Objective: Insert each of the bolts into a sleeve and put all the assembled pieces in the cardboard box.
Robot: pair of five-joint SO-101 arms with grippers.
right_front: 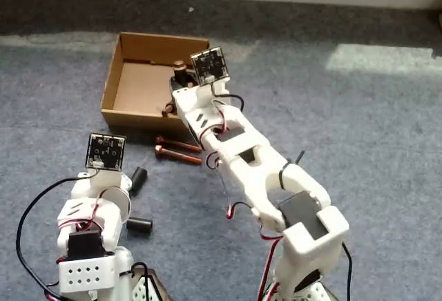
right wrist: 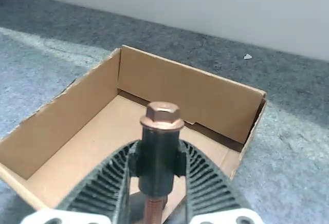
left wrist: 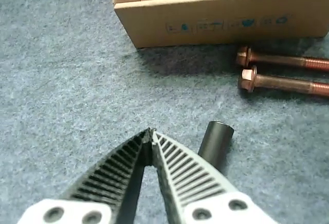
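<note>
So, one bolt-and-sleeve piece sits clamped upright in the right gripper above the cardboard box, not dropped in yet, while two bolts and two sleeves lie loose outside it, and the left gripper is pinched closed on nothing.

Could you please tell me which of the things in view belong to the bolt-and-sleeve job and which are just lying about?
Belong to the job:
cardboard box
assembled bolt and sleeve, clamped in the right gripper
two loose bolts
two loose sleeves

Just lying about:
small white scrap on the carpet
</note>
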